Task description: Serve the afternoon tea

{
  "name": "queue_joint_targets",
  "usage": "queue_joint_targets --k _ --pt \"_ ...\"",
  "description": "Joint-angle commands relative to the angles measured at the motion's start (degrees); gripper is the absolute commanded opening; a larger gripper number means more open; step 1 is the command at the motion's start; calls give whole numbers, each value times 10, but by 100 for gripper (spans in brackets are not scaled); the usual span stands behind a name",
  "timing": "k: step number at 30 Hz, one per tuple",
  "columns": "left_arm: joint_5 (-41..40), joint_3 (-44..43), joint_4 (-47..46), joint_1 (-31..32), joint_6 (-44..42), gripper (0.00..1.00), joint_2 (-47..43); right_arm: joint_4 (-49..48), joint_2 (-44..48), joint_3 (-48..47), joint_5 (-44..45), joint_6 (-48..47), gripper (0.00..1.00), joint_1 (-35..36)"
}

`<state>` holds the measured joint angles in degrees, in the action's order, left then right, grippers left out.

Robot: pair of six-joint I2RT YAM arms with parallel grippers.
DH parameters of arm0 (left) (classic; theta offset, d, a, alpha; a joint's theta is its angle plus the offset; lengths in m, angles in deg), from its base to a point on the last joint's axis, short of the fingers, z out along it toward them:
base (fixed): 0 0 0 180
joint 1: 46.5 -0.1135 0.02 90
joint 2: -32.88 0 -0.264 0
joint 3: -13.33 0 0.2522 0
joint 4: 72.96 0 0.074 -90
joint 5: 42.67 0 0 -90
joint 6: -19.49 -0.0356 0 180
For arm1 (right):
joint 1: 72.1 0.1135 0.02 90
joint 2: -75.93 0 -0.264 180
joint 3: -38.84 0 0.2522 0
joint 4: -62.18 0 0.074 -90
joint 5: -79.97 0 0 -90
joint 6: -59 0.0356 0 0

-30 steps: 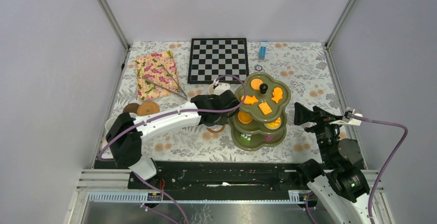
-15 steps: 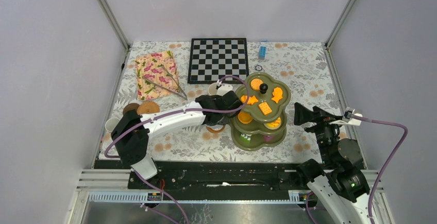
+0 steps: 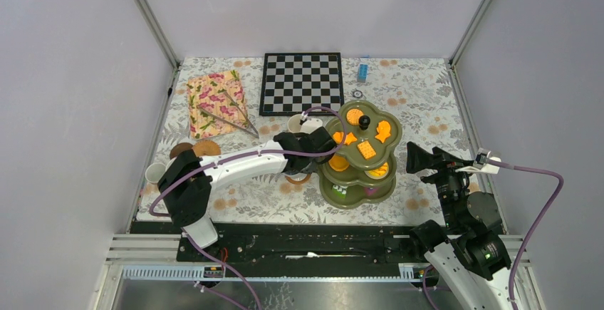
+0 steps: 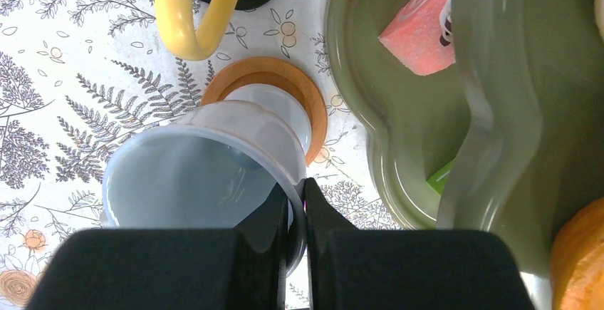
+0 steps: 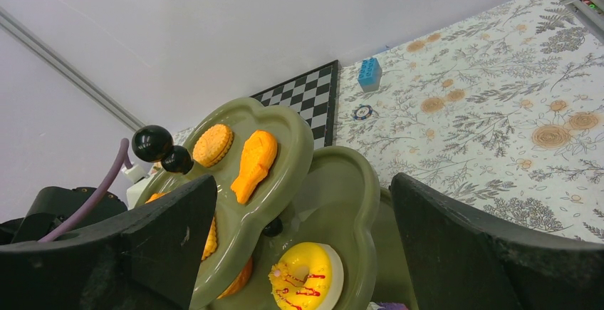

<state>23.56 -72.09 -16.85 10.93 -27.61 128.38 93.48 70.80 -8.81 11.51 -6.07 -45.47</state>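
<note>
Mug: the pale blue mug (image 4: 206, 160) is pinched by its rim, one finger inside and one outside, and it leans over instead of standing straight.
Left gripper: the left gripper (image 4: 297, 203) has its fingers nearly together, holding only the thin wall of the mug between them.
Coaster: a round brown coaster (image 4: 274, 100) sits just past the fingertips, under the bottom of the mug. I cannot tell if the mug's foot is touching it or a little above it.
Yellow mug: a cream-yellow mug (image 4: 196, 7) stands farther out from the fingers and a bit to the left, on its own coaster, with its handle pointing back at the blue one.
Stand: the olive-green stand (image 4: 420, 132) is right beside the fingers on the right side, very close.
Right gripper: the right gripper (image 5: 303, 246) waits with its fingers wide apart and nothing in them, looking at the top tier (image 5: 235, 157) of the stand.
Job now: it looks like the blue mug is being set on its coaster.
How to do it well: tip the mug up straight first, go down slowly, and land its foot in the middle of the brown ring.
Watch out: stay off the stand's edge and the yellow handle.
Let go: spread the fingers only when the mug sits flat, then lift straight up so the inside finger does not tip it.
</note>
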Motion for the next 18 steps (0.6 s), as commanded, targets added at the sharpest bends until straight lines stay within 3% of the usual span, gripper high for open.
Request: queue_joint_targets --k 1,18 --pt "-34 -34 -11 0 -9 0 -5 -11 -2 -14 12 -2 98 3" --pt "-15 -35 -7 0 -3 3 20 -15 2 -9 10 -6 98 3"
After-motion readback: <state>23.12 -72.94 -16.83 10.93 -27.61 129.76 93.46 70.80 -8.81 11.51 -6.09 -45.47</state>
